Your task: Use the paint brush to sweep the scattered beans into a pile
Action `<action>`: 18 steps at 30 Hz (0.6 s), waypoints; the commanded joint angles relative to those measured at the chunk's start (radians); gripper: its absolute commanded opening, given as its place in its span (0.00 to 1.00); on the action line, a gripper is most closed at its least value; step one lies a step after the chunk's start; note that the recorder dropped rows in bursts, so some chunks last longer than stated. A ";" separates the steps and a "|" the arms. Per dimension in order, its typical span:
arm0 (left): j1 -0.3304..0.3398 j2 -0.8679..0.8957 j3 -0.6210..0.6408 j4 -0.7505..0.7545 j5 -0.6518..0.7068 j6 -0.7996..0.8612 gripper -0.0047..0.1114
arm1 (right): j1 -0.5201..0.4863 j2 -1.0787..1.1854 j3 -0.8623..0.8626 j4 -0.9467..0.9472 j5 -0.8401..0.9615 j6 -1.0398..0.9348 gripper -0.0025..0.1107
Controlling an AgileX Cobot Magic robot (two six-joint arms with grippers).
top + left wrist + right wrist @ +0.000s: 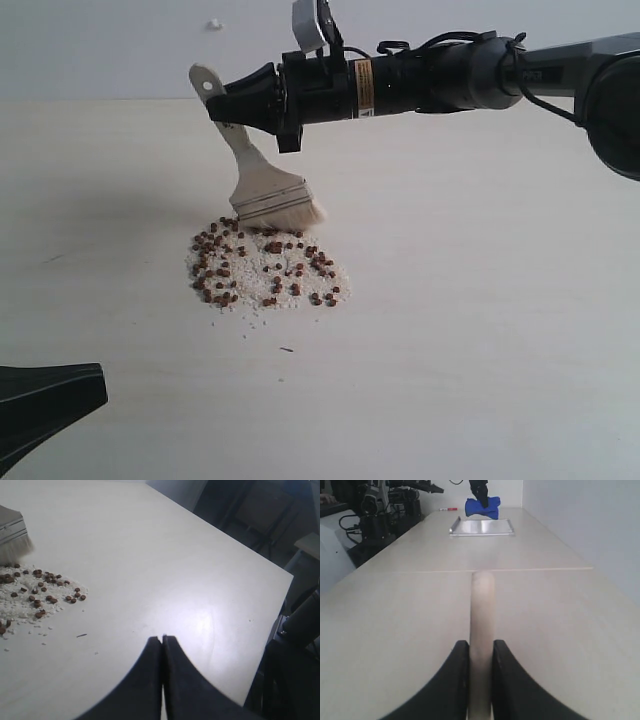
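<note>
Where the pale desk (480, 330) fills the exterior view, one pile (262, 268) of beans (218, 270) and pale crumbs lies left of centre. Paint brush (265, 190): tilted, bristles touching the pile's upper edge. Right pincer (216, 104): upper centre, clamped on the brush handle. Left pincer (162, 639): lower left corner, closed, holding nothing, well apart from the pile. Dark sliver (287, 349): just below the pile. Right wrist view, far along the desk: metal tray (481, 527), blue item (482, 507) beside it.
</note>
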 commanded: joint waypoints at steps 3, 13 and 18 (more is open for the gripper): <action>0.001 -0.006 0.004 -0.004 0.008 0.006 0.04 | 0.017 -0.006 0.001 -0.041 -0.003 0.061 0.02; 0.001 -0.006 0.004 -0.004 0.008 0.006 0.04 | 0.037 -0.052 -0.003 -0.055 -0.003 0.061 0.02; 0.001 -0.006 0.004 -0.004 0.008 0.008 0.04 | 0.035 -0.067 -0.003 -0.073 -0.003 0.063 0.02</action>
